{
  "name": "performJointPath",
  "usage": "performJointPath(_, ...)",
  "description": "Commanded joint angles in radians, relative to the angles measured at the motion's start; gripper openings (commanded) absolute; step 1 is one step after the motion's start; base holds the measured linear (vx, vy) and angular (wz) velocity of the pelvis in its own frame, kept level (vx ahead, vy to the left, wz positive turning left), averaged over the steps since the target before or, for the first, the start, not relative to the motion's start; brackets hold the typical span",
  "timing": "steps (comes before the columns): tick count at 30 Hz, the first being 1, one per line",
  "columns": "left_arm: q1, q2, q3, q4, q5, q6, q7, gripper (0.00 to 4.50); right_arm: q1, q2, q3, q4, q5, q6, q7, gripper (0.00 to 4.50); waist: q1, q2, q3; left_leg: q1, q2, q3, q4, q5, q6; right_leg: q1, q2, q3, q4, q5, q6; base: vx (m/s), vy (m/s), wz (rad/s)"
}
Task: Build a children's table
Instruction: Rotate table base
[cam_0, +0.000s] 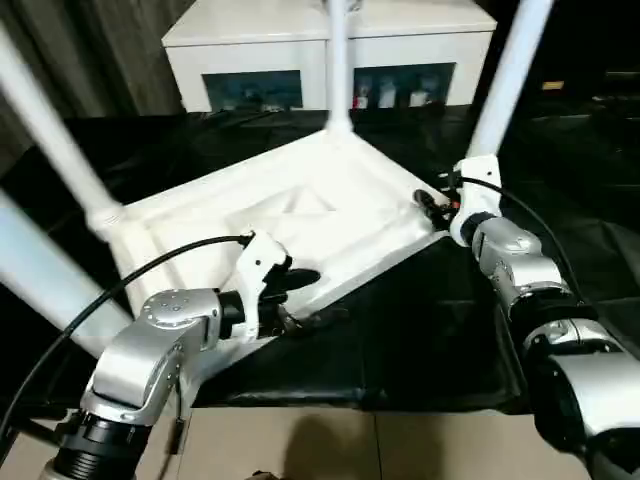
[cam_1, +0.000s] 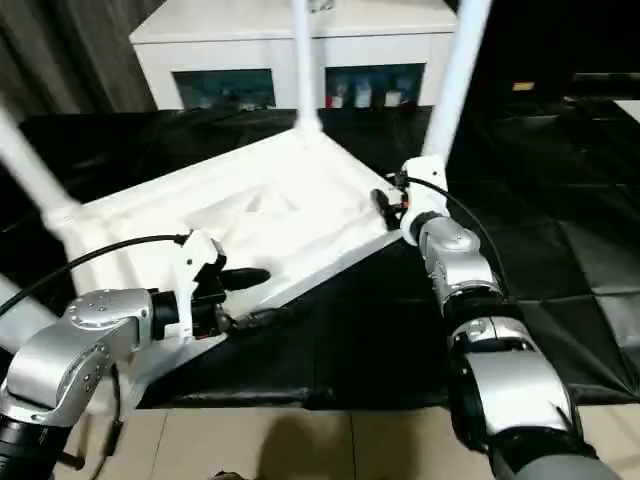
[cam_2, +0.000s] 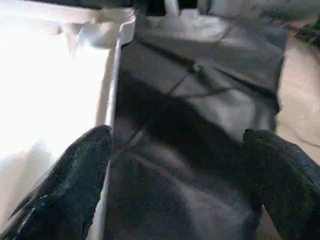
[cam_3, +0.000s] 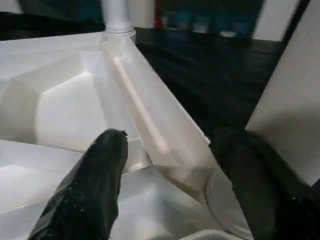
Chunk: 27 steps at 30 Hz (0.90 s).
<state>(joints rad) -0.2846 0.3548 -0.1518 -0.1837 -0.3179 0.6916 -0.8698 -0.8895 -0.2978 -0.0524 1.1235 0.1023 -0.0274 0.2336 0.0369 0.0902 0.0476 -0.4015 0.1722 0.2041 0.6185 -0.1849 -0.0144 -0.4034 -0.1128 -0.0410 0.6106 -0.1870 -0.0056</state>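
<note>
- Because legs are pushed in from above, you see the tabletop (cam_0: 300, 225) underside up at frame centre, four legs (cam_0: 337, 65) standing in its corners.
- Left gripper (cam_0: 300, 297): jaws wide, empty, at the near edge.
- Right gripper (cam_0: 433, 203): jaws straddling the right corner rim.
- Black cloth (cam_0: 420, 330) beneath; white cabinet (cam_0: 330, 45) upper centre.

Dim room, glare whitening the tabletop (cam_2: 45, 75), soft blur, dark cloth (cam_0: 430, 320) swallowing shadows
</note>
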Motion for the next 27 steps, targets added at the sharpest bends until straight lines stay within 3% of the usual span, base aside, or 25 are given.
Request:
performJointPath(1,0.009,0.021,0.021,-0.013,-0.02,0.022,-0.011,4.49,-0.013,-0.081,-0.057,0.048,-0.011,-0.003,-0.097,3.19,-0.013,-0.013,-0.069,0.04,0.038,-0.016,-0.076,-0.243,0.023,0.03,-0.016,0.016,-0.063,-0.184,-0.225,0.0,0.0,0.0)
performJointPath(4,0.013,0.031,0.026,-0.02,-0.042,0.028,-0.03,4.49,-0.012,-0.11,-0.064,0.068,-0.012,-0.008,-0.129,3.19,-0.01,-0.013,-0.068,0.052,0.038,-0.012,-0.076,-0.281,0.004,0.02,-0.01,0.017,-0.068,-0.194,-0.218,0.0,0.0,0.0)
performJointPath(8,0.017,0.05,0.032,-0.031,-0.067,0.023,-0.069,4.49,-0.009,-0.139,-0.073,0.08,-0.017,-0.008,-0.163,3.19,-0.009,-0.012,-0.07,0.04,0.035,-0.016,-0.078,-0.264,-0.001,0.03,-0.01,0.014,-0.062,-0.175,-0.202,0.0,0.0,0.0)
performJointPath(9,0.021,0.06,0.034,-0.039,-0.081,0.024,-0.085,4.49,-0.01,-0.149,-0.076,0.088,-0.018,-0.01,-0.178,3.19,-0.013,-0.017,-0.073,0.038,0.032,-0.015,-0.075,-0.243,0.004,0.031,-0.01,0.013,-0.06,-0.145,-0.204,0.0,0.0,0.0)
performJointPath(14,0.05,0.112,0.047,-0.065,-0.1,0.024,-0.113,4.49,-0.009,-0.161,-0.073,0.099,-0.025,-0.011,-0.192,3.19,-0.025,-0.022,-0.072,0.026,0.03,-0.013,-0.068,-0.214,0.046,0.038,-0.017,0.012,-0.06,-0.137,-0.216,0.0,0.0,0.0)
performJointPath(17,0.065,0.132,0.057,-0.074,-0.11,0.022,-0.122,4.49,-0.01,-0.161,-0.071,0.106,-0.03,-0.012,-0.198,3.19,-0.037,-0.02,-0.071,0.029,0.032,-0.013,-0.069,-0.23,0.048,0.034,-0.014,0.011,-0.063,-0.173,-0.218,0.0,0.0,0.0)
performJointPath(18,0.081,0.147,0.072,-0.084,-0.123,0.029,-0.131,4.49,-0.012,-0.161,-0.073,0.111,-0.031,-0.013,-0.205,3.19,-0.04,-0.025,-0.07,0.027,0.033,-0.014,-0.07,-0.234,0.047,0.036,-0.014,0.01,-0.063,-0.176,-0.22,0.0,0.0,0.0)
performJointPath(22,0.11,0.173,0.101,-0.102,-0.146,0.041,-0.147,4.49,-0.016,-0.159,-0.078,0.116,-0.034,-0.015,-0.211,3.19,-0.043,-0.02,-0.069,0.031,0.034,-0.014,-0.071,-0.245,0.044,0.031,-0.013,0.011,-0.061,-0.188,-0.223,0.0,0.0,0.0)
performJointPath(27,0.182,0.228,0.197,-0.128,-0.214,0.047,-0.18,4.49,-0.022,-0.135,-0.075,0.107,-0.026,-0.033,-0.139,3.19,-0.049,-0.017,-0.066,0.032,0.034,-0.015,-0.074,-0.294,0.028,0.028,-0.01,0.01,-0.063,-0.23,-0.212,0.0,0.0,0.0)
